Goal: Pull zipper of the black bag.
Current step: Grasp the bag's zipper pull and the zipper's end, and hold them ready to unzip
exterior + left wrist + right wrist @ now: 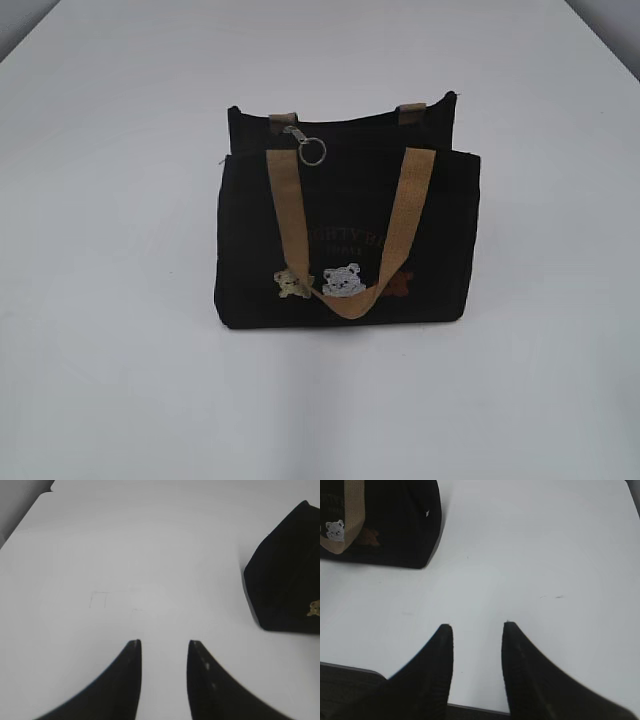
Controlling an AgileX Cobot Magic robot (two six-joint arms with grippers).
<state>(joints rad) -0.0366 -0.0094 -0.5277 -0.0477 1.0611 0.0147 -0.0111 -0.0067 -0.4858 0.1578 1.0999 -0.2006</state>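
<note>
The black bag (345,225) stands upright in the middle of the white table (110,330), tan handles hanging over its front with small bears. Its zipper (305,144), a silver pull with a round ring, hangs at the top left of the bag. Neither arm shows in the exterior view. In the left wrist view my left gripper (164,643) is open over bare table, and a corner of the bag (285,575) lies far to its right. My right gripper (477,626) is open too, near the table's front edge, with the bag (395,530) at upper left.
The table's front edge (470,707) runs just under my right fingers. Faint pencil marks (100,597) lie on the tabletop ahead of my left gripper. White surface spreads on all sides of the bag.
</note>
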